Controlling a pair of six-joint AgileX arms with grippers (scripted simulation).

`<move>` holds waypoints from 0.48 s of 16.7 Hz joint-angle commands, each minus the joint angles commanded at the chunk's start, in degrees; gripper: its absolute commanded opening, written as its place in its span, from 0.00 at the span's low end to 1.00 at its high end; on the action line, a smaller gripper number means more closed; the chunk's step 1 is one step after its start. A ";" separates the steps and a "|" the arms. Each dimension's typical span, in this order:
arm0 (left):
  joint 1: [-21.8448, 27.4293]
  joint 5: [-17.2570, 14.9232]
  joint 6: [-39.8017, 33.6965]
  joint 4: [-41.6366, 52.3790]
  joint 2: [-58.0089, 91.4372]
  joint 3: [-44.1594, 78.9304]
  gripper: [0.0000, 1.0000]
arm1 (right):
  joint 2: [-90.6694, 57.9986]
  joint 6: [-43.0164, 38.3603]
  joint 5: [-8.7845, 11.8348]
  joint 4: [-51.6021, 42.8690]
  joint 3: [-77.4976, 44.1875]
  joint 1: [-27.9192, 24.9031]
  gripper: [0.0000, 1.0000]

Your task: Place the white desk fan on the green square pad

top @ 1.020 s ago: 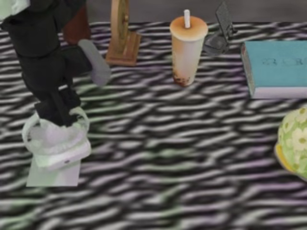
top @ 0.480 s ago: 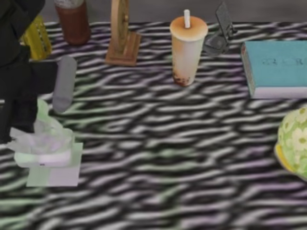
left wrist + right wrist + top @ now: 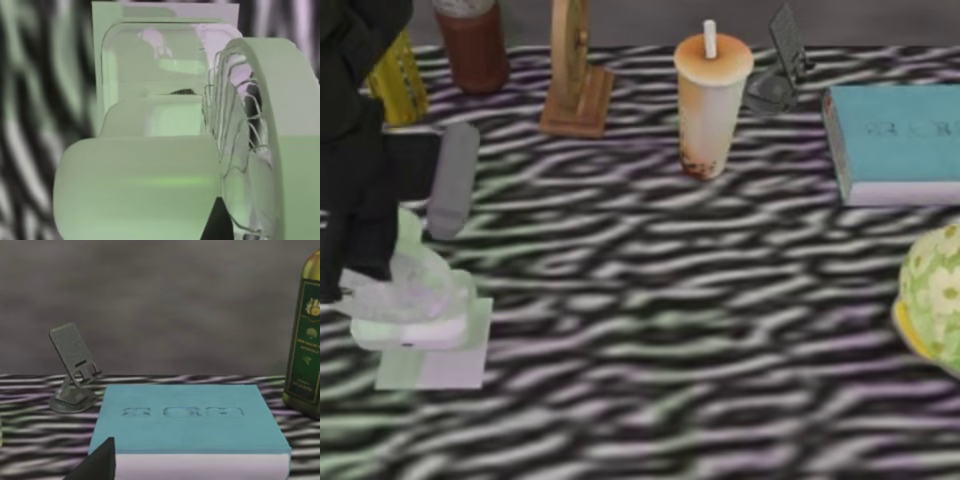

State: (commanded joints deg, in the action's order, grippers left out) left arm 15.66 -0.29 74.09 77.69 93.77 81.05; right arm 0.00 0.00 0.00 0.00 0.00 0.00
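Top view: my left arm is hanging over the table's left edge, left gripper [image 3: 355,285] hidden behind the white desk fan [image 3: 408,305]. The fan is sitting on the green square pad [image 3: 445,362], covering its far part and overhanging the left edge. I cannot tell the jaw state here.

Left wrist view: the fan's motor housing and ring guard are filling the frame, the pad [image 3: 165,10] showing beyond the base. A dark finger tip is showing low down; grip or gap cannot be told.

Right wrist view: my right arm is parked, looking at the teal book [image 3: 185,425] and phone stand [image 3: 72,372]; its jaw state cannot be told.

Risk, as I judge it: if a finger is catching the guard on retreat, the fan could tip or slide off the pad.
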 joint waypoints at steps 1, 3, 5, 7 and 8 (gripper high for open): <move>-0.18 -0.01 0.01 -1.36 0.07 -1.18 0.00 | 0.00 0.00 0.00 0.00 0.00 0.00 1.00; -0.51 -0.01 0.17 -4.60 0.32 -4.00 0.00 | 0.00 0.00 0.00 0.00 0.00 0.00 1.00; -0.69 -0.02 0.37 -6.68 0.58 -6.00 0.00 | 0.00 0.00 0.00 0.00 0.00 0.00 1.00; -0.70 -0.02 0.40 -6.84 0.62 -6.16 0.00 | 0.00 0.00 0.00 0.00 0.00 0.00 1.00; -0.70 -0.02 0.40 -6.84 0.62 -6.16 0.00 | 0.00 0.00 0.00 0.00 0.00 0.00 1.00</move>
State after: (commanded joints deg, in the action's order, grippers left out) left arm 14.96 -0.31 74.49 70.86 94.39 74.89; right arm 0.00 0.00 0.00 0.00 0.00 0.00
